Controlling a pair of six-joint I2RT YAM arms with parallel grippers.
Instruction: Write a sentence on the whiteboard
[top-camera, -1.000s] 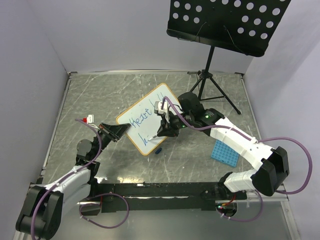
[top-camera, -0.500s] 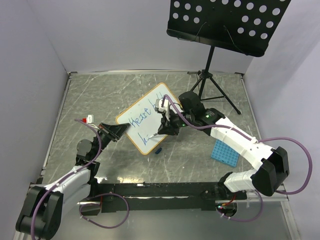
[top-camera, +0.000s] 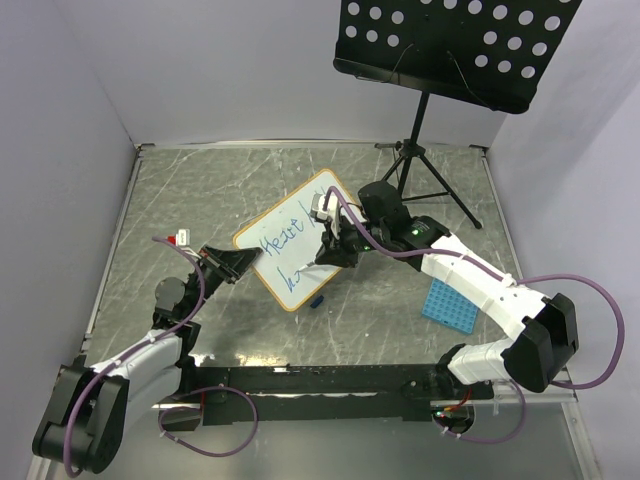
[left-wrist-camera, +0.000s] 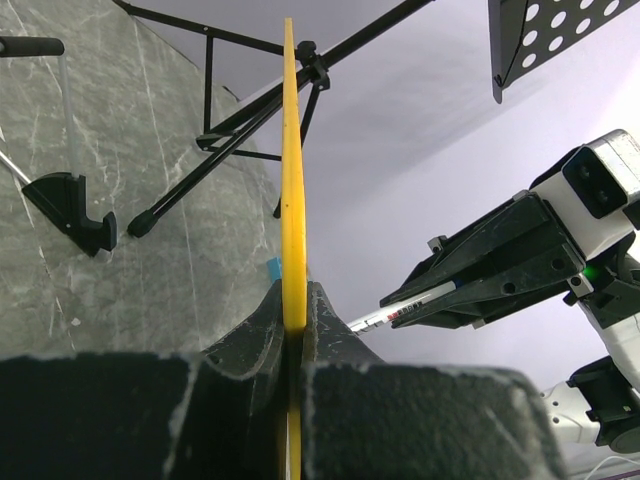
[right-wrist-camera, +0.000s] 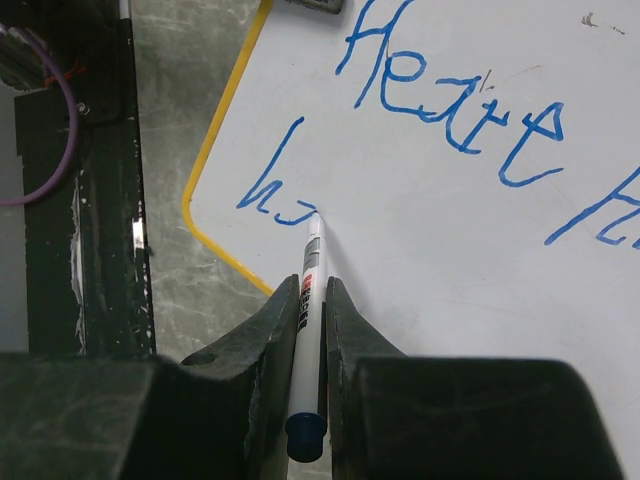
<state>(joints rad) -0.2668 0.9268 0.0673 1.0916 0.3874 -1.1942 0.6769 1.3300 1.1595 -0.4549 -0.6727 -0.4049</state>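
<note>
1 overhead, 2 close-ups; shared whiteboard (top-camera: 298, 238)

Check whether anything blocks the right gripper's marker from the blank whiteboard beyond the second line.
Nothing visible does. The marker in the right gripper touches the whiteboard just after the second-line "h"; the surface beyond is bare. The left gripper clamps only the board's edge.

Left arm (top-camera: 150, 355) extends forward, well above the table; left gripper (top-camera: 228, 265) is closed on the edge of the whiteboard (top-camera: 310, 200). Right arm (top-camera: 480, 285) bends at the elbow and reaches inward, wrist pitched down; right gripper (top-camera: 335, 250) is clamped on a marker (right-wrist-camera: 311, 262).
</note>
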